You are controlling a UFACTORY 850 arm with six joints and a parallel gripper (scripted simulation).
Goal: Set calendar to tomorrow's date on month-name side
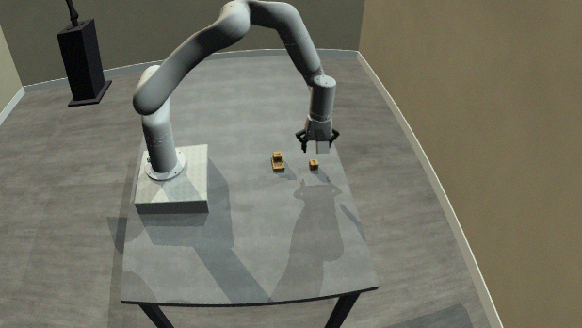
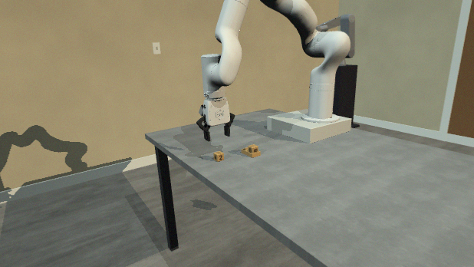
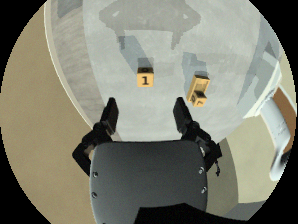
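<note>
Orange-brown cube [image 2: 218, 156] is sitting alone on the table [image 2: 345, 184], near the tray [image 2: 251, 152]; the gripper [image 2: 217, 133] is hovering above it, fingers spread wide and gripping nothing

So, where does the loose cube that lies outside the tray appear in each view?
Top: the loose cube lies right of centre, just below the open gripper.
Exterior: the cube sits near the table's left edge, showing a 2.
Wrist: the cube is above the gap between the fingers, showing a 1.
Shared landmark: the tray holding the other cube, beside it in all views.
</note>
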